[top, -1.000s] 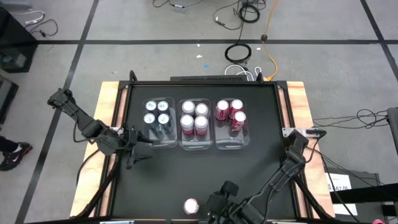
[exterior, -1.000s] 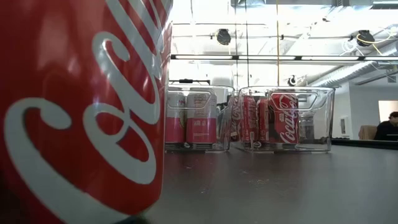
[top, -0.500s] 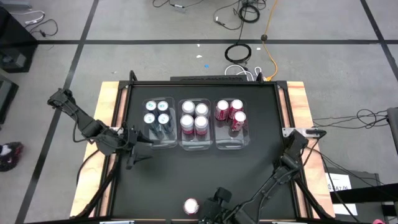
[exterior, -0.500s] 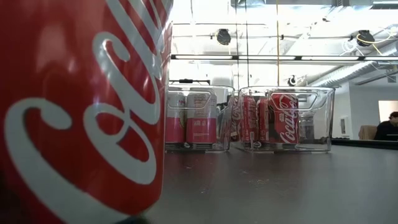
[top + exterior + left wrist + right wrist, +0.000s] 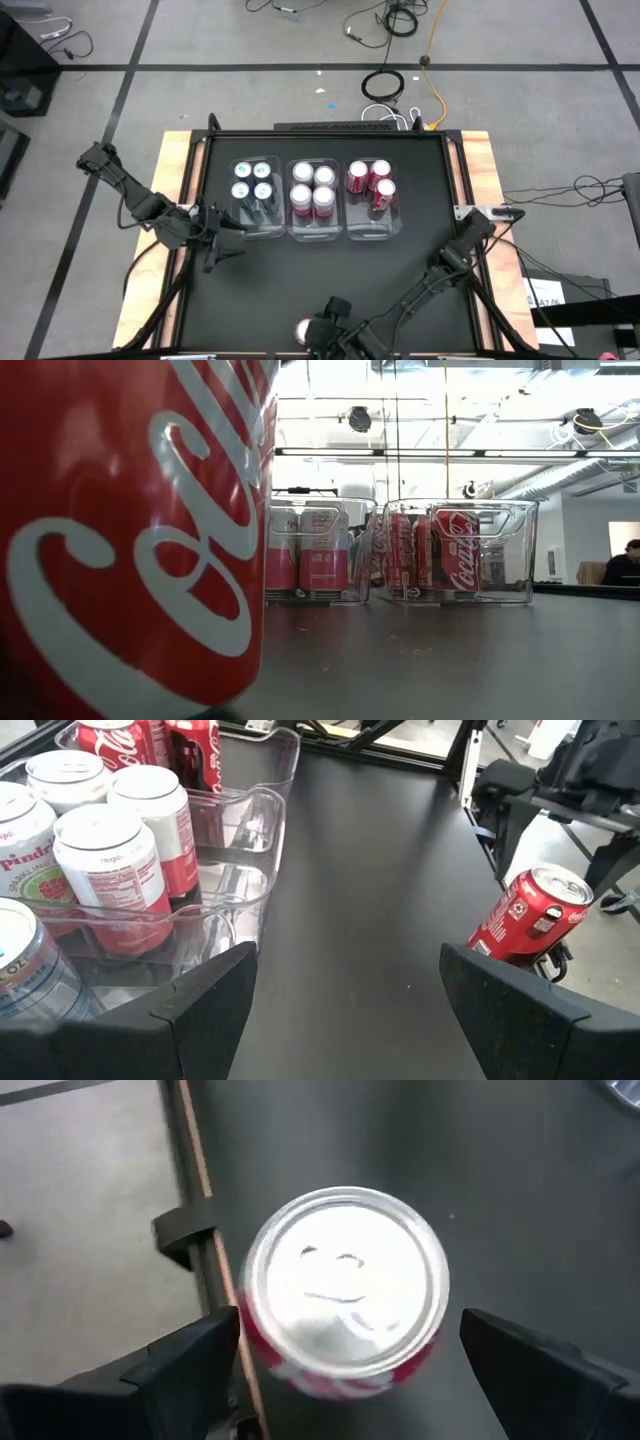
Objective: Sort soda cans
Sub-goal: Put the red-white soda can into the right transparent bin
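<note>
Motion belongs to the right claw point(image 5: 318, 335), which over the last second has slid along the table's point(image 5: 330, 275) near edge until it hangs over the lone red can point(image 5: 345, 1290), fingers spread wide on either side, touching nothing. That can stands alone, well apart from the bins point(image 5: 372, 232); a grasp looks imminent. Its likely home, the red bin, already holds three cans point(image 5: 370, 182). Left claw point(image 5: 222, 245) waits open beside the teal bin point(image 5: 258, 228), its arm clear of the path.
</note>
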